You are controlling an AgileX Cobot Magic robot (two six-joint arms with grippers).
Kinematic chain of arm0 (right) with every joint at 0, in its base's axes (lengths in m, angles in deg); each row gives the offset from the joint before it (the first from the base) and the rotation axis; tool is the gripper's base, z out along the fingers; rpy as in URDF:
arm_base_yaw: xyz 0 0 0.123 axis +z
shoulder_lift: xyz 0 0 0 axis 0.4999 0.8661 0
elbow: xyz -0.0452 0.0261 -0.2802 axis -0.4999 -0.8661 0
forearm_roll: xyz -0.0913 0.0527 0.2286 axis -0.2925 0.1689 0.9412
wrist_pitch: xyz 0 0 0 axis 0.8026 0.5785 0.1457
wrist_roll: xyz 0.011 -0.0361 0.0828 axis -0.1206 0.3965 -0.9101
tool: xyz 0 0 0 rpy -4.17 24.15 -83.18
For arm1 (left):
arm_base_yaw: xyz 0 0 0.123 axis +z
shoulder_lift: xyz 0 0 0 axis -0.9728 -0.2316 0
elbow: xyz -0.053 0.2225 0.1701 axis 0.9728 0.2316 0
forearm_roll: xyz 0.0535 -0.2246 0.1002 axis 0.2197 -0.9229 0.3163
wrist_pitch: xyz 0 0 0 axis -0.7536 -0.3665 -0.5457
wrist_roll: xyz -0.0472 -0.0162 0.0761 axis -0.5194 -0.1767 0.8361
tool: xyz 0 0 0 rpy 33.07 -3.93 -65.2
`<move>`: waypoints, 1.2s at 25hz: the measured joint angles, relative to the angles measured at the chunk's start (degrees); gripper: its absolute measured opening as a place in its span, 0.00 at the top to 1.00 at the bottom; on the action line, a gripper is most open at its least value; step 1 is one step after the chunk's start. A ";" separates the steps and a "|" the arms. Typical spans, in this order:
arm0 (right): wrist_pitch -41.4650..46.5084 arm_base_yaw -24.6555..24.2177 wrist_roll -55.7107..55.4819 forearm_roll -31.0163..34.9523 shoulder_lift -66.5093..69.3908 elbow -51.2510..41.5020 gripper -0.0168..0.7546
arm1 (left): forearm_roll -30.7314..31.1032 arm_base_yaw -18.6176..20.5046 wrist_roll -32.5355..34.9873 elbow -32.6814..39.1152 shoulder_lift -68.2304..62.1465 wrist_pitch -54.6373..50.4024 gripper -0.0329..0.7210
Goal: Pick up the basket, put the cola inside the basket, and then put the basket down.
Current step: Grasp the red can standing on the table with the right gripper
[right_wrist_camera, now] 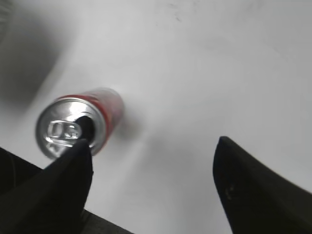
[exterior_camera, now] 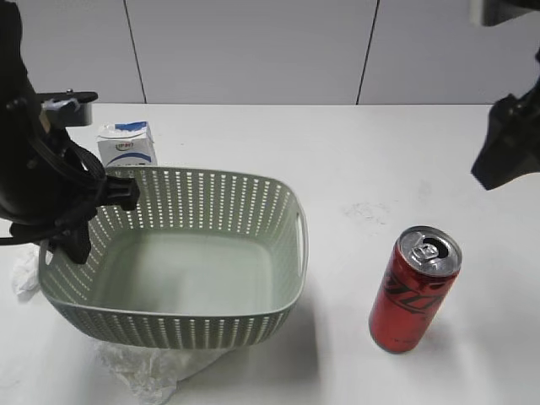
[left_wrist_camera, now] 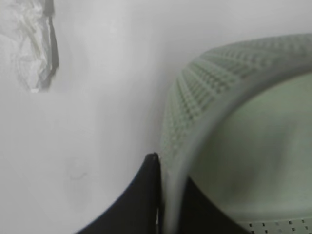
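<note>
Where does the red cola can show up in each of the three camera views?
Exterior view: the cola stands upright on the table, lower right, apart from the basket.
Left wrist view: not in it; only the basket wall and crumpled plastic show.
Right wrist view: left of centre, seen from above, silver top toward the camera.
Shared landmark: the can's opened silver top.

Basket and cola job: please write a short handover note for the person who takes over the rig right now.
Left hand: shut on the basket, clamping the rim at its left end; the basket looks raised and tilted.
Right hand: open, holding nothing, above the table near the cola.
Cola: upright on the table, right of the basket, apart from it.
Done: basket gripped and apparently lifted.
Left: grasp the cola, put it inside the basket, set the basket down.
</note>
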 joint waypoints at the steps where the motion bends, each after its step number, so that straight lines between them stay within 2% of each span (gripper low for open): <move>1: 0.44 -2.27 -0.32 -0.10 -0.05 0.00 0.22 | 0.00 0.00 0.00 0.00 0.00 -0.12 0.96; 6: 2.39 -15.46 -0.76 -0.53 -0.30 0.00 0.22 | -0.46 0.00 0.00 0.00 0.00 -0.41 0.96; 9: 3.76 -20.04 -1.00 -0.53 -1.82 0.00 0.22 | -1.16 0.00 0.00 0.00 0.00 -0.43 0.96; 17: 3.62 -20.81 -1.35 3.99 -18.97 -5.35 0.22 | -1.57 0.04 0.00 0.00 0.00 -0.59 0.96; 30: -3.35 -20.81 -1.35 6.32 -54.04 -28.92 0.22 | -2.33 0.06 0.00 0.00 0.00 -0.59 0.96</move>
